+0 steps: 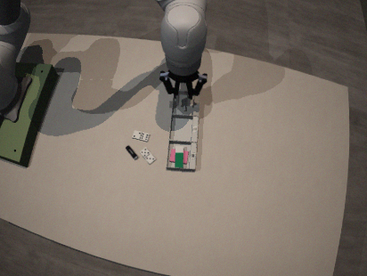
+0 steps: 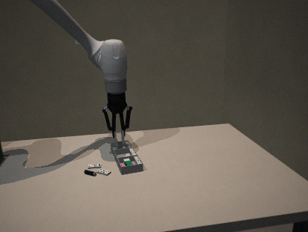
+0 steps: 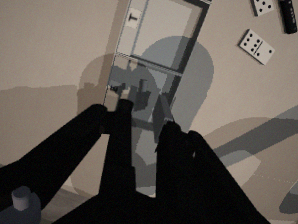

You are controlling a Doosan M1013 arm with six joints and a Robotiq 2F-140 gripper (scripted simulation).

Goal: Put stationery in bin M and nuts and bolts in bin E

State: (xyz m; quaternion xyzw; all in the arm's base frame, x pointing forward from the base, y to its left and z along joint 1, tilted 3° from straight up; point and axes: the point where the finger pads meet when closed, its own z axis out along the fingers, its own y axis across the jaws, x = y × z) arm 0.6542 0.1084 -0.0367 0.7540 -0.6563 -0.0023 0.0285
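Observation:
Three grey bins stand end to end mid-table. The near bin (image 1: 169,157) (image 2: 131,170) holds pink and green erasers (image 1: 179,156) (image 2: 128,162). The middle bin (image 1: 195,129) (image 2: 114,151) (image 3: 128,19) has a pale floor. The far bin lies in shadow, with small grey metal parts (image 1: 183,106) (image 3: 132,91) there. I cannot read the bin marks. My gripper (image 1: 183,100) (image 2: 118,139) (image 3: 145,100) hangs upright just above those parts, fingers a little apart with nothing between them.
Two white dominoes (image 1: 141,135) (image 1: 148,155) (image 2: 94,165) (image 2: 103,172) (image 3: 256,44) and a small black stick (image 1: 131,152) (image 2: 90,173) (image 3: 288,12) lie left of the bins. A green base plate (image 1: 22,120) sits at the table's left edge.

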